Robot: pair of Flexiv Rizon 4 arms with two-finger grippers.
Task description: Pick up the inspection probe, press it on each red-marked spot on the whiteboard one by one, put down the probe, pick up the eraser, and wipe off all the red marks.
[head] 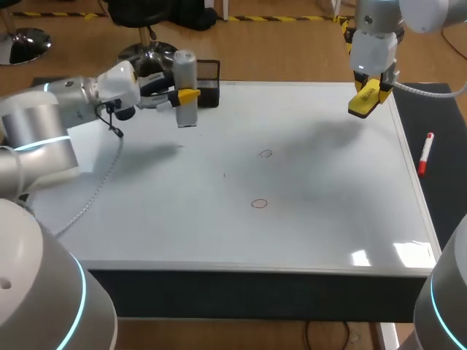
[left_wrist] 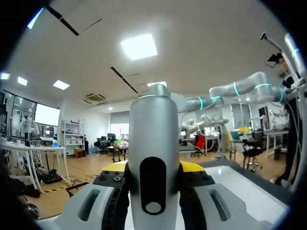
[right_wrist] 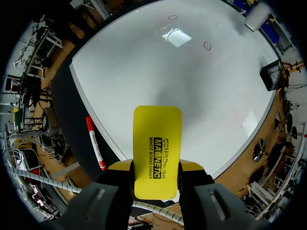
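Head view: left claw (head: 187, 95) closed on inspection probe (head: 186, 76), fingers pinching the grey barrel from both sides. Probe looks upright, off the board, at approx 11 o'clock of whiteboard (head: 328, 219), just beside black mesh holder (head: 209, 82). Left wrist view confirms: barrel fills the gap between the yellow tips, no slack seen.

Right claw (head: 365, 98) closed on yellow eraser (head: 363, 102), hanging over the board's 1 o'clock corner, not touching the surface. Right wrist view: eraser held flat between both fingers, most of its length sticking out ahead.

Two red marks, both unwiped: far mark (head: 265, 153) near board centre, near mark (head: 259, 203) at 6 o'clock of it. Red marker (head: 425, 153) lies on the dark mat at 3 o'clock, off the board.

Judgement: step in hand = probe presses; can't tell from the frames if any spot is already done.

To do it well (est.):
- Carry probe toward 4 o'clock, well above the board, stop over far mark first.
- Keep barrel vertical, come straight down, tip inside the ring.
- Light press only; lift clear before moving on to near mark, else ink smears.
- Watch left wrist cable (head: 102, 179): it droops to the board at 9 o'clock.
- Right arm w/ eraser best parked at 1 o'clock, clear of the left arm's path.
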